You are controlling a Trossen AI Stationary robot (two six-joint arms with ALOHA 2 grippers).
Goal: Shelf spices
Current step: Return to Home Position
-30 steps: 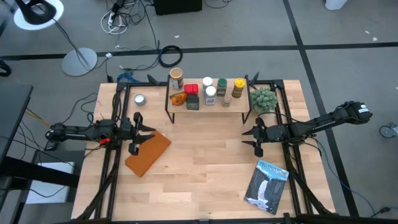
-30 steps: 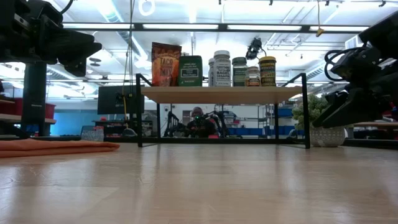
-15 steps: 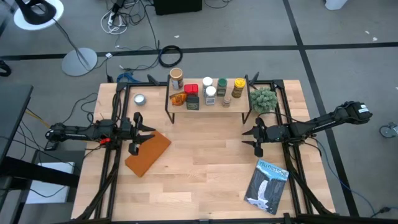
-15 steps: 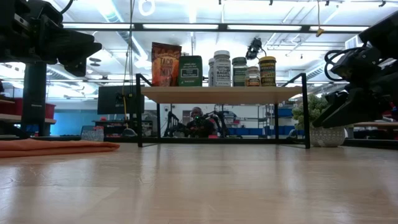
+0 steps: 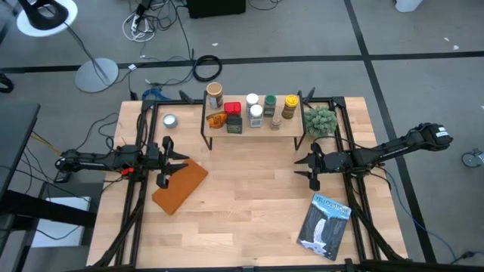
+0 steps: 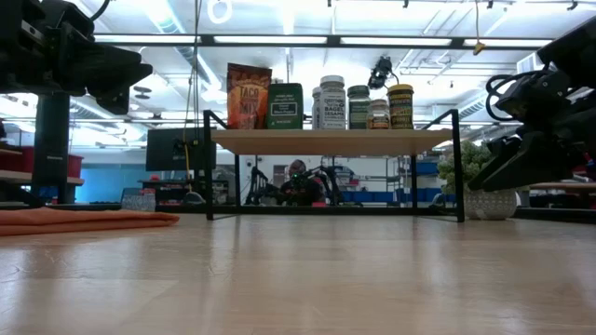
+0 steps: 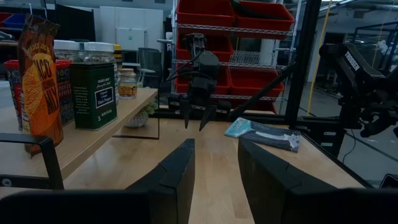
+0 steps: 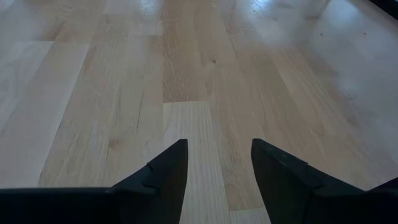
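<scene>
The shelf (image 5: 261,133) stands at the table's far middle, its wooden top board (image 6: 331,140) on thin black legs. On that board stand the spices: an orange packet (image 5: 217,119), a red tin (image 5: 232,108), a dark box (image 5: 234,125), white-lidded jars (image 5: 255,113), a green-lidded jar (image 5: 270,102), a yellow-lidded jar (image 5: 290,102) and a tan cylinder (image 5: 215,96) at the far left corner. My left gripper (image 5: 178,160) hovers open at the table's left, holding nothing. My right gripper (image 5: 300,168) hovers open at the right, tipped toward bare wood (image 8: 205,74).
A flat brown slab (image 5: 180,186) lies just under and near-side of my left gripper. A small silver tin (image 5: 169,120) sits left of the shelf and a small potted plant (image 5: 321,121) to its right. A booklet (image 5: 325,221) lies near the right front. Bare wood spans the middle.
</scene>
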